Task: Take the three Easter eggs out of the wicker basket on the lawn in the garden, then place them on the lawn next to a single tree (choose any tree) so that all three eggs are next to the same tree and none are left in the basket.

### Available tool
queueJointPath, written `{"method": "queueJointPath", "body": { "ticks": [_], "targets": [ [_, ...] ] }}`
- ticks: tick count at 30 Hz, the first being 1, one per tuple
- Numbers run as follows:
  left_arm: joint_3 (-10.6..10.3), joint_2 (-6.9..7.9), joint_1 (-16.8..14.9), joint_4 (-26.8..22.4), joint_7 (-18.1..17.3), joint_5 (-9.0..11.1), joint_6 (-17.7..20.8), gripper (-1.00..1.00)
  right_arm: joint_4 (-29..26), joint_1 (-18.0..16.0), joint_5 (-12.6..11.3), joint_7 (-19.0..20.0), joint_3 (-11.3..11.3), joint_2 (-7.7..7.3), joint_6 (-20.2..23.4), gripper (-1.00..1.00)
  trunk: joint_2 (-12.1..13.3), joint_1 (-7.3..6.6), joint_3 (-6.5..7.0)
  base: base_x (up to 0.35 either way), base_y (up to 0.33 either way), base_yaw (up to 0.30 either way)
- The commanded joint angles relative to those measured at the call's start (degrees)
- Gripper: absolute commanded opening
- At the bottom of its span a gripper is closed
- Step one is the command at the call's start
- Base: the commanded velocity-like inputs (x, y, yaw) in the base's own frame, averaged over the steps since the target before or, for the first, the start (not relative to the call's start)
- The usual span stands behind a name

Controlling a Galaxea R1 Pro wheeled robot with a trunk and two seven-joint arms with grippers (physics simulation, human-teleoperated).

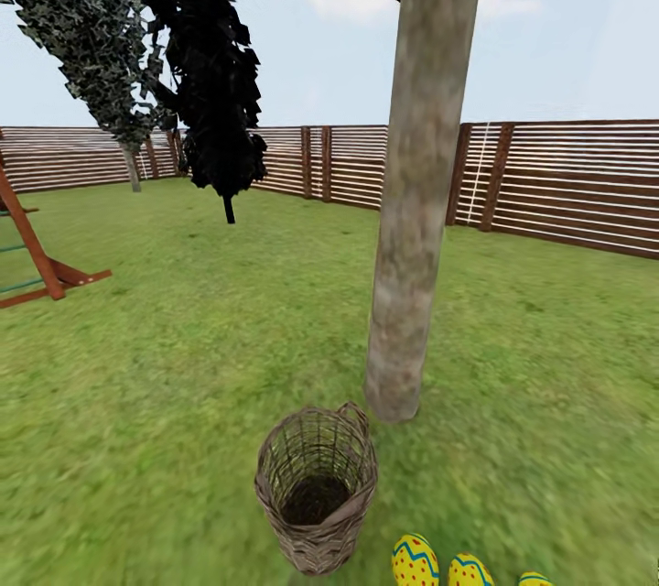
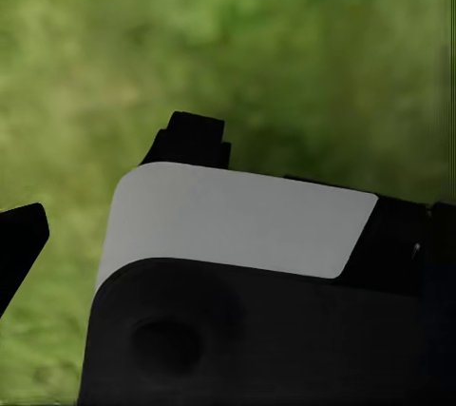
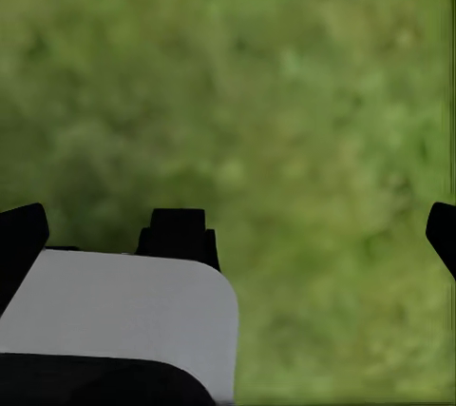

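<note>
Wicker basket (image 1: 316, 490) stands emptied on open lawn (image 1: 165, 366) before the tree (image 1: 416, 201); three eggs (image 1: 415, 561) lie beside it at the frame's edge. Right gripper (image 3: 233, 235) spread above grass; left gripper's (image 2: 24, 244) state unclear.

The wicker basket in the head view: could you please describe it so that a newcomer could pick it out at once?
Find the thick pale mottled tree trunk rising from the lawn mid-picture. Just in front of its base, slightly left, stands the wicker basket, upright, with nothing visible inside. It is the only brown woven thing there; the yellow Easter eggs lie on the grass to its right.
</note>
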Motion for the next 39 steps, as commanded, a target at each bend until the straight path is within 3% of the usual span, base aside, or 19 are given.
{"method": "queueJointPath", "body": {
  "ticks": [1, 7, 12, 13, 15, 20, 34, 39],
  "targets": [
    [-0.38, 0.03, 0.04, -0.22, 0.44, 0.49, 0.20, 1.00, 0.24, -0.07, 0.51, -0.30, -0.59, 0.06, -0.44, 1.00, 0.38, -0.23, 0.03, 0.000, 0.000, 0.000],
    [-0.33, 0.26, 0.13, -0.14, 0.45, 0.55, 0.00, 1.00, 0.10, -0.04, 0.52, -0.62, -2.01, 0.35, -0.63, 1.00, 2.79, -1.55, 0.56, 0.000, 0.000, 0.000],
    [-0.34, 0.22, 0.13, -0.11, 0.52, 0.54, -0.09, 1.00, 0.03, -0.03, 0.62, -0.74, -6.84, 0.30, -0.68, 1.00, 4.80, -2.65, 0.99, 0.000, 0.000, 0.000],
    [-0.34, 0.14, 0.13, -0.11, 0.53, 0.52, -0.14, 1.00, 0.01, -0.03, 0.67, -0.99, -8.68, 0.23, -0.54, 1.00, 5.20, -2.87, 1.08, 0.000, 0.000, 0.000],
    [-0.34, 0.09, 0.13, -0.12, 0.53, 0.50, -0.15, 1.00, 0.00, -0.03, 0.69, -2.40, -9.62, 0.26, -0.37, 1.00, 6.00, -3.31, 1.25, 0.000, 0.000, 0.000],
    [-0.34, 0.01, 0.13, -0.12, 0.53, 0.48, -0.23, 1.00, 0.18, -0.03, 0.94, -5.57, -10.13, 0.53, -0.66, 1.00, 8.00, -4.41, 1.69, 0.000, 0.000, 0.000],
    [-0.34, -0.21, 0.48, -0.28, 0.56, 0.48, -0.34, 1.00, 0.70, -0.03, 0.63, -5.75, -10.18, 0.55, -0.27, 1.00, 13.62, -7.48, 2.91, 0.000, 0.000, 0.000],
    [-0.34, -0.21, 0.48, -0.28, 0.65, 0.48, -0.34, 1.00, 0.59, -0.03, 0.56, -5.96, -10.20, 0.35, -0.31, 1.00, 13.62, -7.48, 2.45, 0.000, 0.000, 0.000]
  ]
}}
